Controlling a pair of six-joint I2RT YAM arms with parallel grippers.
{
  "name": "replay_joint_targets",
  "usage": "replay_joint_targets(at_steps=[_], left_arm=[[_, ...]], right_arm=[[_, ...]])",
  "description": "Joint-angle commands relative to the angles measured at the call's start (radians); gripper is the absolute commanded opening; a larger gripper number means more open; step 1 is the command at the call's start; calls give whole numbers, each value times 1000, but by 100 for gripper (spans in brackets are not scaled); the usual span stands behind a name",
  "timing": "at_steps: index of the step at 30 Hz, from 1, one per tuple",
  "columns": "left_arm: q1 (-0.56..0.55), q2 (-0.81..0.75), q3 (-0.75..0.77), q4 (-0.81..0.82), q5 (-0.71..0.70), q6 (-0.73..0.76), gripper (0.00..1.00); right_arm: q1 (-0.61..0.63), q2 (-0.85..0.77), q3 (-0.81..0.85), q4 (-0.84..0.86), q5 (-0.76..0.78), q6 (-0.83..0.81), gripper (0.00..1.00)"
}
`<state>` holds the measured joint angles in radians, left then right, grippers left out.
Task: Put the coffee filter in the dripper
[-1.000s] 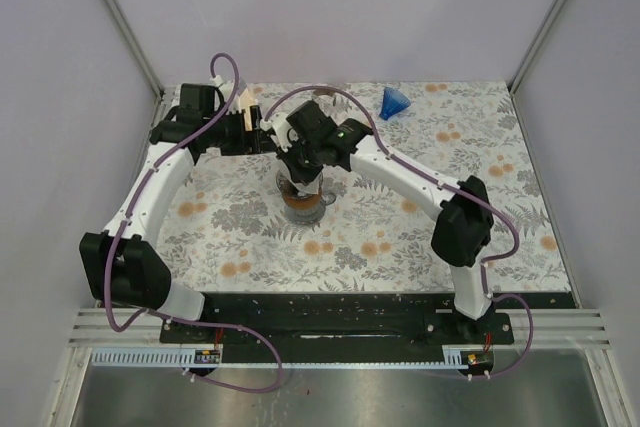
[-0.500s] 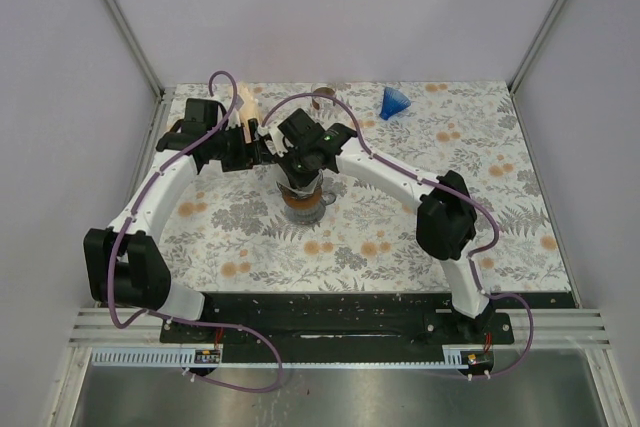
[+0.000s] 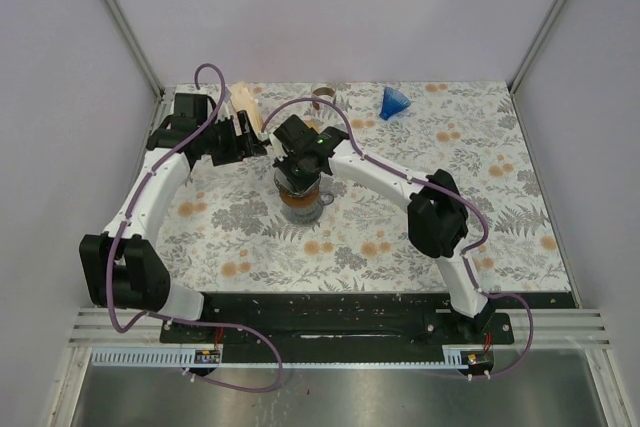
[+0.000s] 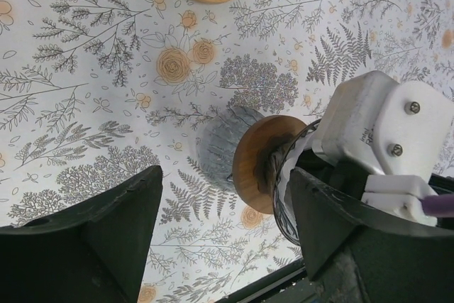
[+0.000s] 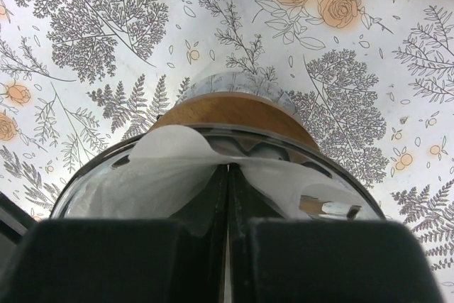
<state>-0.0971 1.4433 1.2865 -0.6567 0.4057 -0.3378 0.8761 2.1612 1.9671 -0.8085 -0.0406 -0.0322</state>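
Coffee filter (image 5: 170, 168), seen from the right wrist, lay white and creased inside the glass dripper (image 5: 227, 108). The right gripper (image 5: 227, 175) was clenched, its jaws apparently pinching a fold of the paper at the mouth. From the left wrist, the left gripper (image 4: 225, 182) stood released and empty, off to one side of the dripper above the flowered bench (image 4: 85, 47). From above, the left arm had drawn back over the last second while the right arm had leaned in over the dripper. I judged the filter nearly placed, needing only seating and release.
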Motion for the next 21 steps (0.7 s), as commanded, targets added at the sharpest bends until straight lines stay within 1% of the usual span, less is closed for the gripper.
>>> replay_joint_targets(at_steps=[1,4,6,10,18,21], left_arm=[[-3,-58,27,32,67,-16,76],[-13,-69,-31,63,110,-35,75],[-42,-73,-61,78,134,-17,75],[-75,-66,-88,89,159,-3,77],[-82,-57,-112,112,179,-36,74],[-64,-54,-99,109,154,-50,73]], right_arm=[[9,35,13,-17,19,20,0],[9,48,21,-23,18,25,0],[9,55,24,-23,22,26,0],[9,65,33,-27,16,26,0],[9,68,44,-27,-10,26,0],[12,63,56,-29,-7,26,0]])
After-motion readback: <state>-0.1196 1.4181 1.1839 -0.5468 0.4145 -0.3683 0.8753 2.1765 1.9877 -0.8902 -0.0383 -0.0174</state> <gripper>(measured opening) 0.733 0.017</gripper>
